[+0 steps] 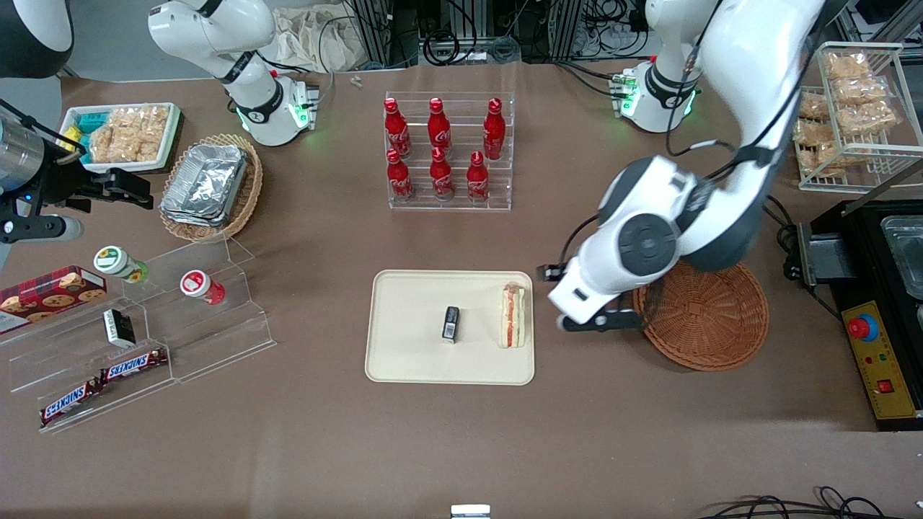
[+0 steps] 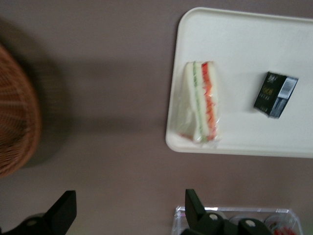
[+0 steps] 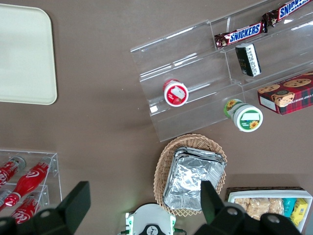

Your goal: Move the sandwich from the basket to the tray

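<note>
The sandwich (image 1: 513, 315) (image 2: 203, 107) lies on the cream tray (image 1: 404, 360) (image 2: 244, 39), along the tray edge toward the working arm's end, with its orange-red filling showing. The round reddish-brown basket (image 1: 710, 317) (image 2: 14, 122) holds nothing that I can see; the arm hides part of it. My left gripper (image 1: 602, 322) (image 2: 128, 210) hovers over bare table between the tray and the basket. It is open, with nothing between its fingers.
A small black box (image 1: 451, 324) (image 2: 275, 94) lies mid-tray. A clear rack of red cola bottles (image 1: 447, 155) stands farther from the front camera than the tray. A black machine with a red button (image 1: 865, 328) sits beside the basket. Stepped clear shelves with snacks (image 1: 144, 339) stand toward the parked arm's end.
</note>
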Robot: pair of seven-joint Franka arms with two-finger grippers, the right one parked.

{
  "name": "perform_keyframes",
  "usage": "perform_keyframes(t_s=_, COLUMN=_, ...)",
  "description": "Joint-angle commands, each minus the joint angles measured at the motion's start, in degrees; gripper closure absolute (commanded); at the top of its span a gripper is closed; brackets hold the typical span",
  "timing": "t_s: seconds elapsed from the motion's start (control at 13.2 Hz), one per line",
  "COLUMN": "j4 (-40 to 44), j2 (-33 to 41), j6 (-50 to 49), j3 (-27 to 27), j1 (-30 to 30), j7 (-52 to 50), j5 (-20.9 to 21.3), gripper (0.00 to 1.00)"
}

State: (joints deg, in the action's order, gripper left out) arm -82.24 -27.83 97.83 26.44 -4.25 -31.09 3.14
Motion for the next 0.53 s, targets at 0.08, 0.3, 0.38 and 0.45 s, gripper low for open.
perform_keyframes(t_s=0.08, j4=-1.8, j2=9.3, j6=-7.6, j3=-0.2, j1=6.3, j7=10.2, j5=-0.9, gripper=0.01)
perform_keyframes(t_s=0.3, j4=-1.9, j2=14.6, j6=-9.8, j3=-0.3, j1=10.4, j7=16.6, j5=3.3, gripper=0.01)
perform_keyframes(t_s=0.38, j4=-1.9, j2=15.9, j6=-9.9, j3=-0.3, j1=11.4, j7=17.8, j5=5.1, gripper=0.01)
perform_keyframes(t_s=0.45, j4=-1.9, j2=16.7, j6=-10.0, j3=-0.3, j1=12.3, j7=18.1, j5=6.6, gripper=0.01)
